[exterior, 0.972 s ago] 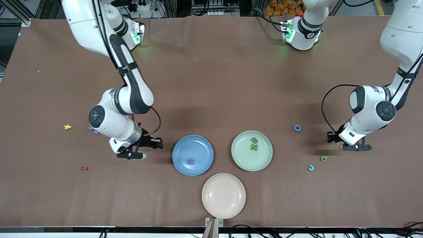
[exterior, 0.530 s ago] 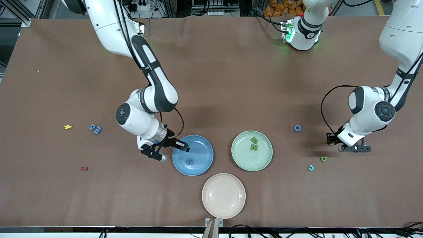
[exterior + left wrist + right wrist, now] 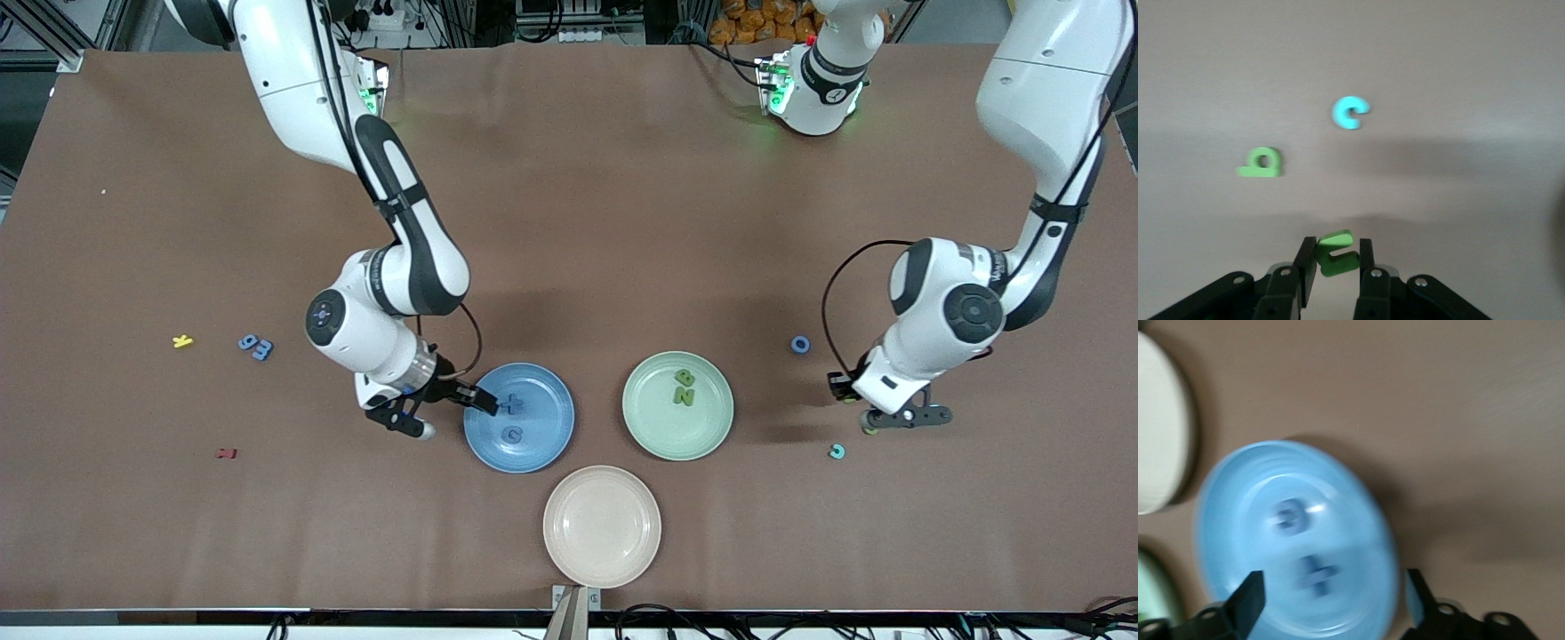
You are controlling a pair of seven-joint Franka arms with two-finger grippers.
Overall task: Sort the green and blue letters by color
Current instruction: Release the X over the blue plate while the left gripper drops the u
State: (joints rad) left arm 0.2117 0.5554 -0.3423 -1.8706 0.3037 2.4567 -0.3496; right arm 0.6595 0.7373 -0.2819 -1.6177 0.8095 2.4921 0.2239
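Right gripper [image 3: 484,400] spread wide over the blue plate [image 3: 542,444]; left gripper [image 3: 1338,267] pinches a green letter [image 3: 1337,253].

A blue plus [image 3: 513,404] and blue letter [image 3: 511,434] lie flat in the blue plate (two green letters [image 3: 683,388] in the green plate [image 3: 711,436]). A teal letter [image 3: 837,452] lies on the table [image 3: 569,222].

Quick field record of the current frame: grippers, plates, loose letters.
right gripper: open, over blue plate rim
left gripper: shut on green letter
blue plate: two blue letters
green plate: two green letters
pink plate: nothing on it
loose blue: ring, pair
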